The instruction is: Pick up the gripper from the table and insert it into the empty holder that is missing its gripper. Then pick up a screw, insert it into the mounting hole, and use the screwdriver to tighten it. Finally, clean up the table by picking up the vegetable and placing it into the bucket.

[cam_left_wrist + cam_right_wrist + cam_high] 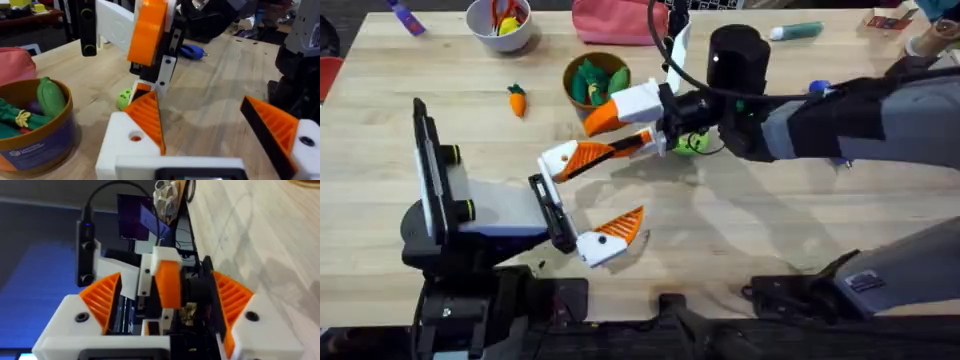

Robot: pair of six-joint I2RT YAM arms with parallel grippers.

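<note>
The orange ribbed gripper (pixel 592 155) (pixel 148 117) sits in the white holder (pixel 558 160) (pixel 122 147) on my left arm's far finger; orange shows through the holder's round hole. My left gripper (pixel 630 182) (pixel 197 100) stands wide open. My right gripper (pixel 605 137) (pixel 167 277) reaches across, open, and its fingers straddle that finger's tip. The carrot (pixel 517 100) lies on the table to the left of the bucket (pixel 597 78) (pixel 35 135), which holds green toys. The blue screwdriver (pixel 818 89) (pixel 192 51) lies under the right arm. I cannot make out a screw.
A green disc (pixel 690 143) (pixel 124 98) lies under the right wrist. At the back stand a white bowl (pixel 500 25), a pink pouch (pixel 620 22) and a teal marker (pixel 796 32). Bare wood lies in front of the right arm.
</note>
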